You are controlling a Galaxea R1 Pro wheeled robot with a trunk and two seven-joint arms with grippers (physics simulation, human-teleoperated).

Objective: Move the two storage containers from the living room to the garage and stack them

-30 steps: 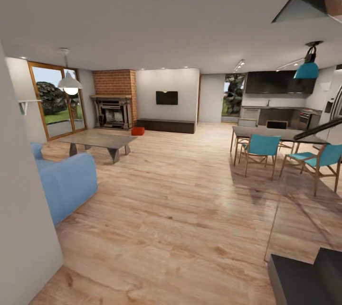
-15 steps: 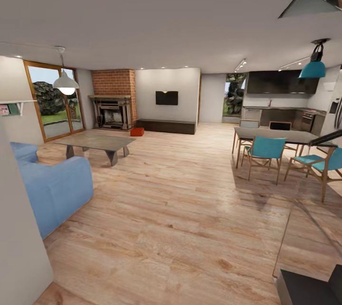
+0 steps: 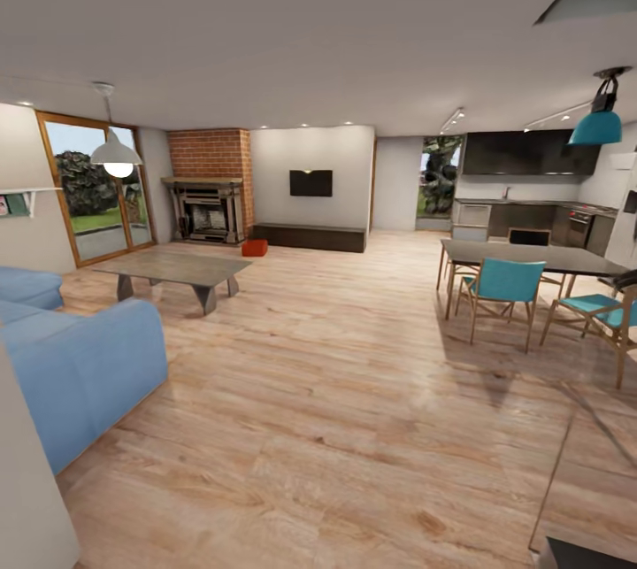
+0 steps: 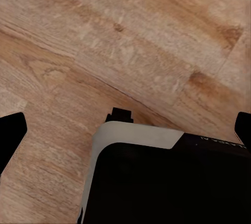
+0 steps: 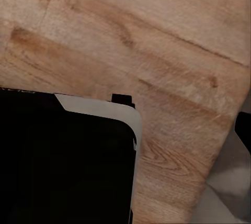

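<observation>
Shift since earlier: whole head view has slid, so the camera is rolling on into the living room; sofa now larger at lower left.
Step in hand: the approach, nothing picked up yet, by my reading.
Containers: one red-orange storage container showing, left of centre, on the wood floor just beside the brick fireplace; a second cannot be made out.
Next move: cross the open planks toward it, passing the coffee table.
Count: one sofa, one coffee table, two teal chairs clearly seen, two pendant lamps.
Claws: fingertips barely show at the wrist views' edges; grip width cannot be told; nothing seen held.
</observation>
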